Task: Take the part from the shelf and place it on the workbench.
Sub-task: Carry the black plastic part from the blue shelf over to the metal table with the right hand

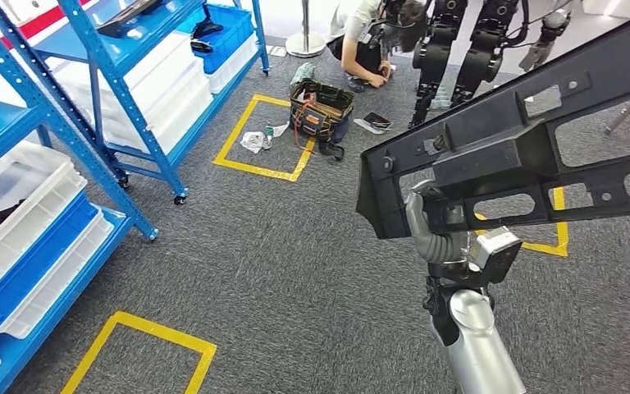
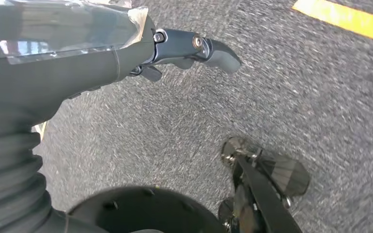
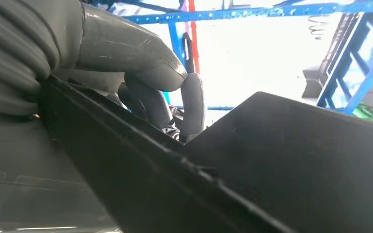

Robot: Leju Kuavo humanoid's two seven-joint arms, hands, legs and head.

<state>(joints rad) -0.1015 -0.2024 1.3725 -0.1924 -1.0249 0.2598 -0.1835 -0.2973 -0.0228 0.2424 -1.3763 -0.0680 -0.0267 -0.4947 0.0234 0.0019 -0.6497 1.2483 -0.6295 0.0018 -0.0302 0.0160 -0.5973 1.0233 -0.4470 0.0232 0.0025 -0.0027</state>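
Right hand (image 1: 439, 234): grips long black rigid moulded-plastic part (image 1: 509, 148) near one end | left hand (image 2: 194, 48): empty, fingers apart | handling: stiff, likely light, cantilevered; support mid-span.

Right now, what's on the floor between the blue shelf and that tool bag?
In the head view, a taped yellow square lies between the blue shelf and the tool bag, with small litter inside it on grey carpet.
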